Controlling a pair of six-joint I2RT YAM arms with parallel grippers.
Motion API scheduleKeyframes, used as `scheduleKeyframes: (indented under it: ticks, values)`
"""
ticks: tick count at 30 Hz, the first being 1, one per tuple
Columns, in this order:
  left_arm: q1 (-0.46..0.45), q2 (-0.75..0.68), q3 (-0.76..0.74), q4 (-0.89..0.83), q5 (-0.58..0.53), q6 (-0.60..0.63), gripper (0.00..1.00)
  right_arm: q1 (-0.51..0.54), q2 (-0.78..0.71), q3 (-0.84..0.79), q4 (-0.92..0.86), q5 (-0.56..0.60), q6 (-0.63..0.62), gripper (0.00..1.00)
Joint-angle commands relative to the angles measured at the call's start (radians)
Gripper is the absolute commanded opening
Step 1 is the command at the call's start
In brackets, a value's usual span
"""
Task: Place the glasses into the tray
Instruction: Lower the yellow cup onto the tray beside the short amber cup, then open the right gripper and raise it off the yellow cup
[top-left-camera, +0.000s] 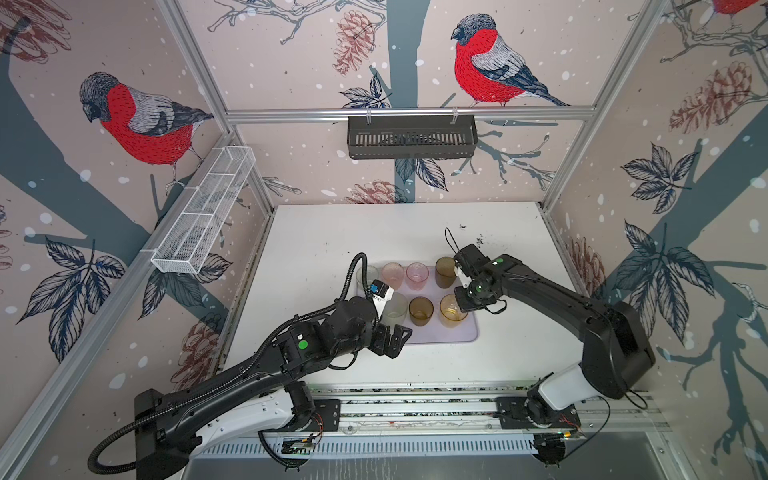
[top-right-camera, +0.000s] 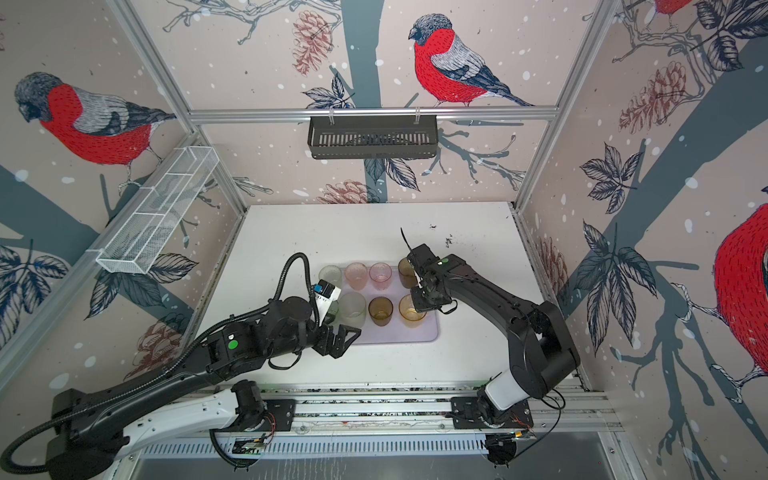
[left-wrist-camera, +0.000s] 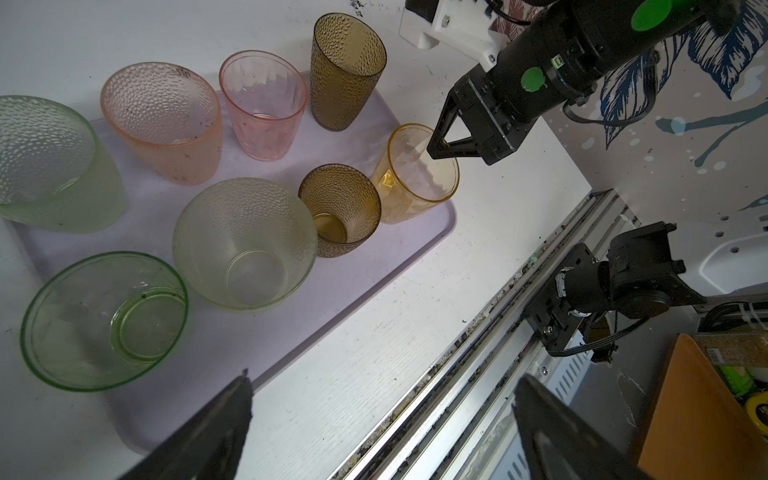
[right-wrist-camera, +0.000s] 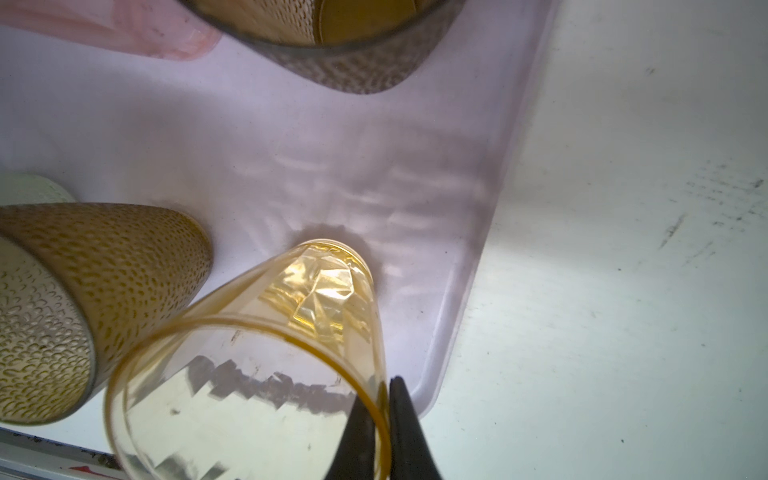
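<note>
Three papered walls (top-left-camera: 270, 62) close round a white tabletop (top-left-camera: 374, 232). The paper is pale pink with red-breasted bullfinches (top-left-camera: 486, 62), pine cones (top-left-camera: 353, 41), dark leaves (top-left-camera: 660, 174) and grey-blue branches. Aluminium framing (top-left-camera: 411, 113) runs up the corners and across the back wall, where a black slotted basket (top-left-camera: 411, 139) hangs. A white wire mesh basket (top-left-camera: 203, 212) sits on the left wall. The tabletop is scuffed, with dark specks (top-left-camera: 478, 240) toward the back.

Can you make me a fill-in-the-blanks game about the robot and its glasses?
1. The right gripper pinches the yellow glass by its ____.
2. The left gripper is ____ and holds nothing.
3. On the tray stand ____ pink glasses.

Missing words: rim; open; two.
</note>
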Motion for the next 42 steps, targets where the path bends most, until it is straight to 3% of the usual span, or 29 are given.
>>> scheduleKeyframes:
  ticks: [1, 18, 25, 30, 35, 42]
  values:
    - [0.002, -0.004, -0.003, 0.002, -0.011, -0.008, 0.98, 0.002, 0.001, -0.001, 0.010, 0.002, 0.002, 0.10]
    - [0.002, -0.005, 0.002, -0.002, -0.017, -0.013, 0.98, 0.002, -0.027, 0.013, -0.003, 0.023, 0.010, 0.28]
    - [0.003, -0.020, 0.008, -0.015, -0.062, -0.035, 0.98, 0.000, -0.062, 0.035, -0.015, 0.046, 0.014, 0.29]
    - [0.031, -0.028, 0.009, -0.027, -0.062, -0.066, 0.98, -0.007, -0.102, 0.059, -0.006, 0.078, 0.013, 0.30]
    - [0.093, -0.029, 0.022, -0.113, -0.136, -0.120, 0.98, -0.031, -0.138, 0.078, 0.004, 0.090, -0.002, 0.33]
    - [0.148, -0.077, 0.027, -0.181, -0.197, -0.153, 0.98, -0.081, -0.203, 0.103, 0.030, 0.112, -0.015, 0.47]
